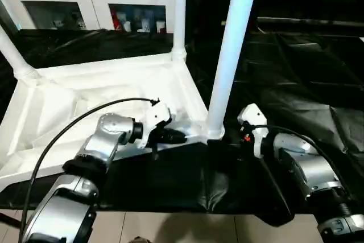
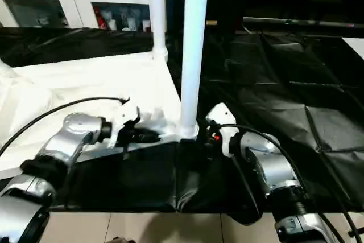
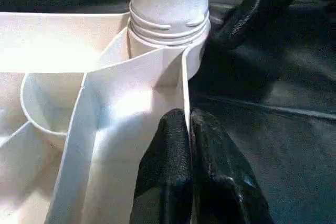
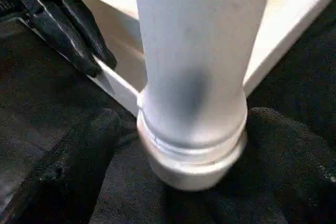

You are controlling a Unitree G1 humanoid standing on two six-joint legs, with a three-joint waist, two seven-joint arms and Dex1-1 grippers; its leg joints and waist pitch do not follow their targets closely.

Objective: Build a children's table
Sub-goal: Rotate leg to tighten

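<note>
The white table top (image 1: 68,112) lies underside up on the black-draped work table. Three white legs stand in its corner sockets: near right (image 1: 232,49), far right (image 1: 180,9) and far left (image 1: 12,55). My left gripper (image 3: 189,116) is shut on the thin rim wall of the top, just beside the near-right socket (image 3: 168,35). My right gripper (image 4: 191,129) clasps the base of the near-right leg (image 4: 194,66), with one black finger (image 4: 79,156) on each side of its collar. It also shows at the leg's foot as the right gripper (image 1: 230,135).
Black cloth (image 1: 296,72) covers the work table to the right and front, where its edge drops to a tiled floor (image 1: 170,229). A white cabinet (image 1: 91,4) with glass doors stands behind. My left arm's cable (image 1: 62,135) arcs over the table top.
</note>
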